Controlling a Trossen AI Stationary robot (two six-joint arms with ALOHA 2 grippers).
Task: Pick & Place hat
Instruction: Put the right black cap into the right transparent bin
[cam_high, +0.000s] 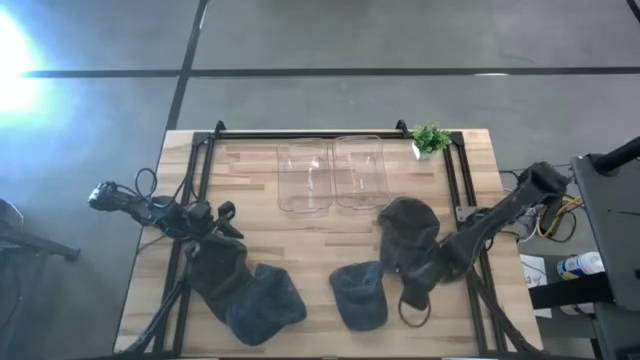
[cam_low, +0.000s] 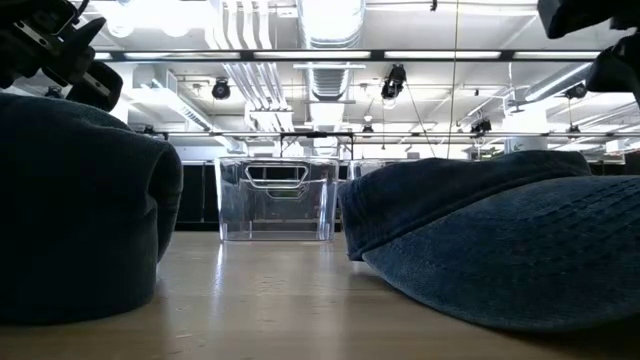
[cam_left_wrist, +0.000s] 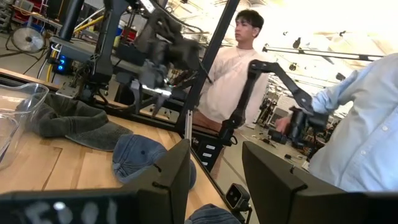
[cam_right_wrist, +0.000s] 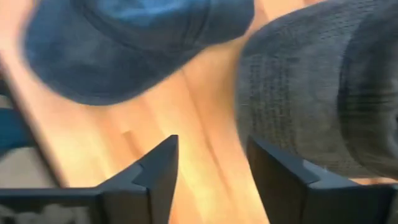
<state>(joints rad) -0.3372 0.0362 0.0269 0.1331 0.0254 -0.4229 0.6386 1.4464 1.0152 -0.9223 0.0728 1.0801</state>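
High view shows four hats on the counter (cam_high: 260, 165): a dark grey hat and a blue cap (cam_high: 265, 305) near left, a second blue cap (cam_high: 359, 293) in the middle, and a grey hat (cam_high: 407, 232) toward the right. Two clear bins (cam_high: 330, 172) stand side by side at the far edge. The right tool (cam_high: 420, 278) hangs low between the grey hat and the middle cap, jaws parted, gripping nothing; the grey hat lies just beyond it. The left tool (cam_high: 225, 225) waits beside the left cap, partly open, empty.

A robotics lab is shown. Beyond the desk (cam_high: 320, 250), ceiling ducts (cam_low: 335, 30), strip lights and another robot arm (cam_left_wrist: 280, 74) are seen.
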